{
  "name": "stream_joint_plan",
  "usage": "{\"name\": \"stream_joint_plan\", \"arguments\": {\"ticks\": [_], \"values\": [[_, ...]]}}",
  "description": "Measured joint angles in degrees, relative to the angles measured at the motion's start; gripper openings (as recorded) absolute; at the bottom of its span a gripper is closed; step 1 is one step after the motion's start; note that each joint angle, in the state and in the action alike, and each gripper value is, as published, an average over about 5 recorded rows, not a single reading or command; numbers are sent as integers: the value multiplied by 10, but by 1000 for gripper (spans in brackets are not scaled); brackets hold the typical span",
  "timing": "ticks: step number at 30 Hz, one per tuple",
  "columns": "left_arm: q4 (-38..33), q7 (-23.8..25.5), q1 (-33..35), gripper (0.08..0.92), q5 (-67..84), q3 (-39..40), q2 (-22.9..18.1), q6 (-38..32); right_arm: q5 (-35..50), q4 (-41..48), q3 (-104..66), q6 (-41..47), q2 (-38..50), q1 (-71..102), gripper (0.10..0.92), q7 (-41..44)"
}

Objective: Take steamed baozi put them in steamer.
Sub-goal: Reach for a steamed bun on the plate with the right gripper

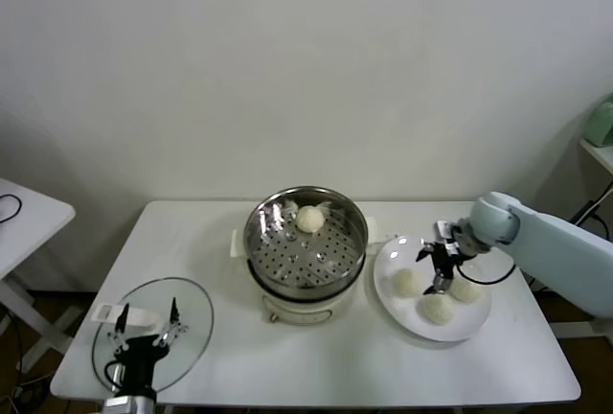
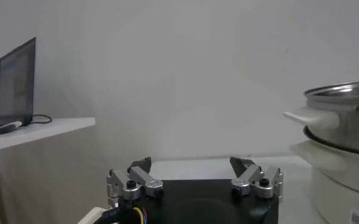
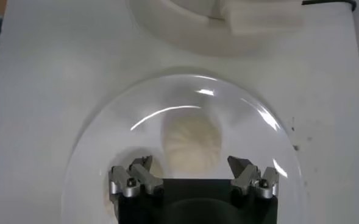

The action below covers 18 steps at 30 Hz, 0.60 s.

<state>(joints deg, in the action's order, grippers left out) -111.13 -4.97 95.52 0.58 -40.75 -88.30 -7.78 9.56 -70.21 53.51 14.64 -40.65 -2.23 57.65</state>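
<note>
1. The right claw [image 1: 440, 265] hung spread wide, holding nothing, over the white plate [image 1: 387, 286], directly above one steamed baozi [image 3: 190, 143]
2. Three baozi lay on that plate; a fourth [image 1: 308, 218] sat in the steamer [image 1: 306, 241] at the tabletop [image 1: 316, 366] centre
3. The left claw [image 1: 147, 322] was released and empty, poised over the glass lid [image 1: 195, 305]

Four steamed baozi total: one [image 1: 308, 218] inside steamer [image 1: 287, 264], three on white plate [image 1: 390, 257] — [image 1: 408, 282], [image 1: 437, 308], [image 1: 466, 289]. One steamer. One plate. One glass lid [image 1: 196, 310]. Three tables: main white table [image 1: 192, 232], two side tables [image 1: 38, 218]. Two grippers: left gripper [image 1: 147, 318], right gripper [image 1: 436, 275]. One laptop [image 2: 16, 82].
</note>
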Motion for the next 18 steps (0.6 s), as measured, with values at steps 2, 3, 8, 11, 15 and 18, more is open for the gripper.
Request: {"name": "stream_joint_plan", "arguments": {"ticks": [2,3,8,11,15,18], "values": [[1,-1,-1,823,1,-1,0,0,-1,7,0,0,-8,3,823,-1],[2,-1,-1,823,2,-2,0,0,-3,11,0,0,-12,4,823,-1],[5,-2,-3,823,5,-3,0,1,-9,30,0,-2,-27,8,823,-1],[8,-2,-5,823,6,-3,0,1,-12,42,-1,-3,-36,11,823,-2],[10,-2,-9,823,7,-3,0,2,-17,56,-2,-4,-45,12,823,-2],[10,-2,-10,823,7,-3,0,3,-18,66,-2,-5,-51,13,823,-1]]}}
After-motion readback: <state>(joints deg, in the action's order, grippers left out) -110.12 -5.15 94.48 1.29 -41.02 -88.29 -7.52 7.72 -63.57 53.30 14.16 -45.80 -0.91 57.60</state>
